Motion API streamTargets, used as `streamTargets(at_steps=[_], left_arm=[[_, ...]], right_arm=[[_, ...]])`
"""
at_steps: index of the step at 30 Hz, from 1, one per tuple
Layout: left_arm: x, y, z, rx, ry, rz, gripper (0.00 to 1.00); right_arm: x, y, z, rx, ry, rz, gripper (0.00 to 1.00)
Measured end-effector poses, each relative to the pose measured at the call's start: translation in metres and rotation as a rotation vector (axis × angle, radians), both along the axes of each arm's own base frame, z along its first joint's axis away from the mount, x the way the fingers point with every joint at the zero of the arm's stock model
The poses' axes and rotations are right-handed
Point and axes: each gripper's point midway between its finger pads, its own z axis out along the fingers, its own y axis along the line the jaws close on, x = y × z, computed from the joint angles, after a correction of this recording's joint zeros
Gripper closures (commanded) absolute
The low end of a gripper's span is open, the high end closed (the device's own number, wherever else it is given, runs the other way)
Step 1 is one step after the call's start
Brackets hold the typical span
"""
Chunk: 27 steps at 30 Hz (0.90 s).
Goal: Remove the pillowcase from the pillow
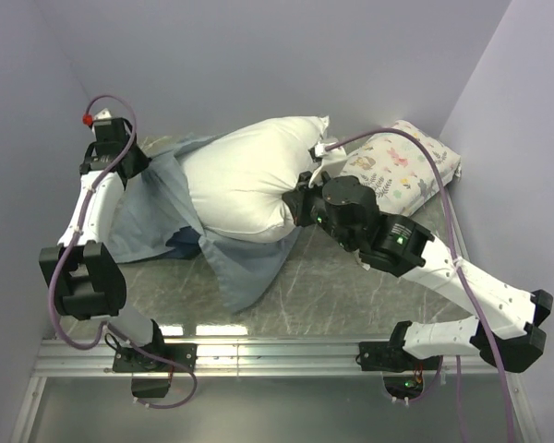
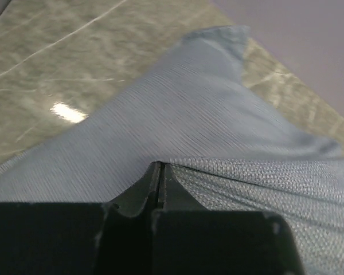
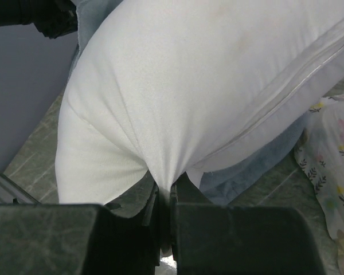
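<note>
Pillowcase (image 1: 157, 198) of grey-blue fabric lies toward the far-left corner of the bench (image 1: 332, 286), pinched tight in the left gripper (image 2: 160, 171). The right gripper (image 3: 169, 186) clamps an edge of the plump white pillow (image 1: 240, 180). Best drawn steadily apart, I reckon.

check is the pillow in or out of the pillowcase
Mostly out: pillow bare, pillowcase bunched at its left end; fully free, cannot tell.

Pillowcase flap (image 1: 351, 295) in front of the pillow (image 1: 245, 185); pillowcase (image 1: 152, 208) across the left, floral pillow (image 1: 397, 171) rear right.
</note>
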Motion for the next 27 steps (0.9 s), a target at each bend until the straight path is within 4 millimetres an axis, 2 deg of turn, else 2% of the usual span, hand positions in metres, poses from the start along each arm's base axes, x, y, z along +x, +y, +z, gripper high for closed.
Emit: streamTargets(at_steps=[3,7,10,11,13,14,17,21,23,25,27], left_arm=[[0.003,0.014,-0.022,-0.015,0.051,0.032,1.0],[0.005,0.009,-0.03,-0.034,0.07,0.01,1.0],[0.005,0.006,-0.028,-0.043,0.062,-0.002,0.78],[0.006,0.005,-0.024,-0.043,0.048,-0.017,0.58],[0.006,0.005,-0.018,-0.048,0.029,-0.027,0.43],[0.005,0.004,-0.013,-0.048,0.018,-0.034,0.31],[-0.004,-0.004,0.019,-0.047,-0.055,-0.062,0.22],[-0.035,-0.033,0.083,-0.037,-0.216,-0.142,0.19],[-0.064,-0.053,0.109,-0.043,-0.308,-0.194,0.19],[-0.091,-0.071,0.118,-0.055,-0.359,-0.248,0.18],[-0.114,-0.089,0.114,-0.074,-0.387,-0.304,0.17]], right_arm=[[-0.004,-0.006,0.004,0.004,-0.003,0.002,1.0],[-0.006,-0.009,0.005,0.002,-0.001,0.005,1.0],[-0.007,-0.01,0.006,0.003,-0.004,0.005,1.0],[-0.007,-0.011,0.007,0.0,-0.004,0.005,1.0],[-0.008,-0.013,0.013,-0.001,-0.008,0.004,1.0],[-0.008,-0.014,0.018,0.004,-0.013,0.005,1.0],[-0.007,-0.015,0.037,0.027,-0.04,0.001,1.0],[-0.001,-0.015,0.048,0.024,-0.063,-0.025,1.0],[0.004,-0.013,0.049,0.011,-0.068,-0.041,1.0],[0.009,-0.009,0.051,-0.003,-0.072,-0.052,1.0],[0.014,-0.005,0.054,-0.009,-0.079,-0.062,1.0]])
